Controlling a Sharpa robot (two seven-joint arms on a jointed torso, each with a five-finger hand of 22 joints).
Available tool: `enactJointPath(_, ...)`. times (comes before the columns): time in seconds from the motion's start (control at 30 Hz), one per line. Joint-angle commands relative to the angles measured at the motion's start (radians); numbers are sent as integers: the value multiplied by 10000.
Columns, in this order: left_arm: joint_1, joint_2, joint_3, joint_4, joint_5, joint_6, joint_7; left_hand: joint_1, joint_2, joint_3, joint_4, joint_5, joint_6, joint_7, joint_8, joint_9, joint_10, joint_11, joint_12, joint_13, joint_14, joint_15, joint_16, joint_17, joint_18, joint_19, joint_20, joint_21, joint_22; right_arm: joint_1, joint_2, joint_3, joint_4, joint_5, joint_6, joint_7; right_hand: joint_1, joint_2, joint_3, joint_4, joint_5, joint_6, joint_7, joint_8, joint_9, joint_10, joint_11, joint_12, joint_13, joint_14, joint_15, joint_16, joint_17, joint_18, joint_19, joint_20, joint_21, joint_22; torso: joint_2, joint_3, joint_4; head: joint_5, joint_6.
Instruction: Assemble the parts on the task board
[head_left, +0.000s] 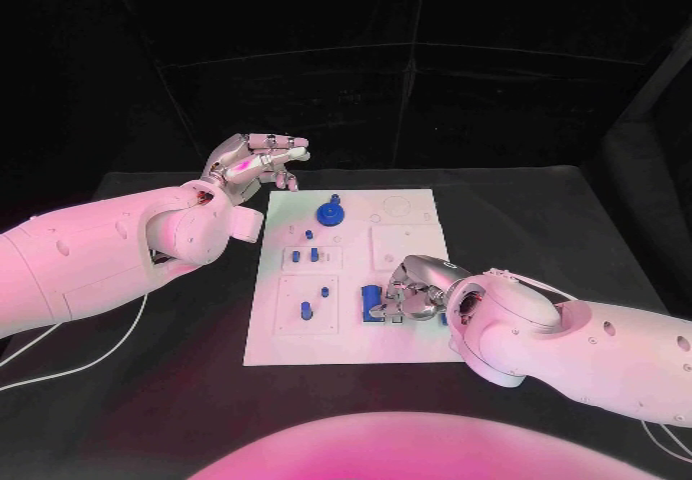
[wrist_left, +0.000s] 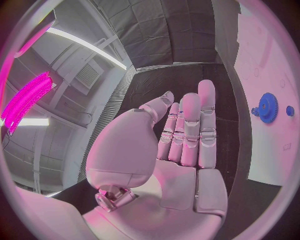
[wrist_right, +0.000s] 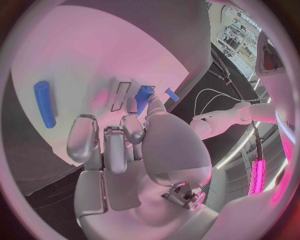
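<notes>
At centre frame, white board (head_left: 411, 345) on black counter (head_left: 577, 230); blue gear (head_left: 332, 213) at its upper part. Right hand (head_left: 411, 290) fingers grip a blue block (head_left: 372, 302) at lower board. Left hand (head_left: 257, 160), upper left, fingers apart, empty.

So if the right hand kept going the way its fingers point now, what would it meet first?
Probably the blue cylindrical part just ahead of the right hand, which is low over the task board; its fingertips look at or almost on that part already. Whether they touch is unclear.
</notes>
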Motion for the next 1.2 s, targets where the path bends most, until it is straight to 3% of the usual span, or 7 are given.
enactJointPath(0.03,13,7,5,1,19,115,14,-35,80,-70,3,27,-47,9,16,-3,-47,6,37,-15,-88,7,-22,-17,137,-33,26,-56,-14,7,-21,-5,-23,-244,-3,-76,55,-2,-36,-62,22,69,-16,47,16,26,-56,-2,14,666,-71,55,570,-105,48,-32,51,5,-6,4,-8,5,-3)
enactJointPath(0.27,13,-22,4,8,19,116,8,-35,80,-70,3,27,-47,9,16,-3,-47,6,37,-15,-88,7,-22,-17,137,-33,26,-56,-14,9,-555,-5,305,341,-521,821,-273,-233,-460,105,10,-105,68,-32,9,5,7,-64,-6,656,-31,28,530,-99,16,-14,19,-42,-7,-2,-29,19,9)
enactJointPath(0.6,13,-67,2,19,19,107,-1,-35,80,-70,3,27,-47,9,16,-3,-47,6,37,-15,-88,7,-22,-17,137,-33,26,-56,-14,20,-2201,-3,1222,2080,-1083,2035,-275,-190,-717,253,278,-546,238,-378,-100,-47,151,-114,0,656,86,20,529,-79,-46,82,-39,-138,-23,7,-51,-69,51)
enactJointPath(0.73,13,-69,0,16,19,104,-1,-35,80,-70,3,27,-47,9,16,-3,-47,6,37,-15,-88,7,-22,-17,137,-33,26,-56,-14,28,-2886,-3,1318,2072,-714,1719,45,123,-604,169,562,-548,272,-487,-133,-134,171,-276,-123,648,107,-1,495,-68,-71,113,-62,-177,-20,-2,-59,-211,86)
enactJointPath(0.8,13,-72,0,25,19,102,1,-35,80,-70,3,27,-47,9,16,-3,-47,6,37,-15,-88,7,-22,-17,137,-33,26,-56,-14,30,-3055,-4,1240,1823,-524,1521,68,206,-623,186,375,-575,295,-563,-160,-204,195,-428,-252,642,125,-12,479,-63,-87,129,-79,-204,-15,-17,-63,-259,82)
enactJointPath(1.1,14,-84,0,56,19,115,10,-37,97,-91,14,26,-55,7,24,-2,-70,5,56,-16,-99,7,-13,-31,139,-29,28,-75,-30,20,-3051,-9,738,-88,59,374,-79,134,-934,348,107,-441,294,-694,-188,-225,204,-595,-370,642,143,-20,486,-74,-54,164,-48,-127,2,21,-80,-488,69)
enactJointPath(1.2,14,-91,0,61,19,119,10,-37,97,-91,14,26,-55,7,24,-2,-70,5,56,-16,-99,7,-13,-31,139,-29,28,-75,-30,16,-2952,-10,634,-514,205,41,-180,101,-1068,473,21,-298,249,-666,-160,-190,174,-588,-350,644,124,-20,494,-79,-35,151,-31,-90,2,3,-45,-513,69)
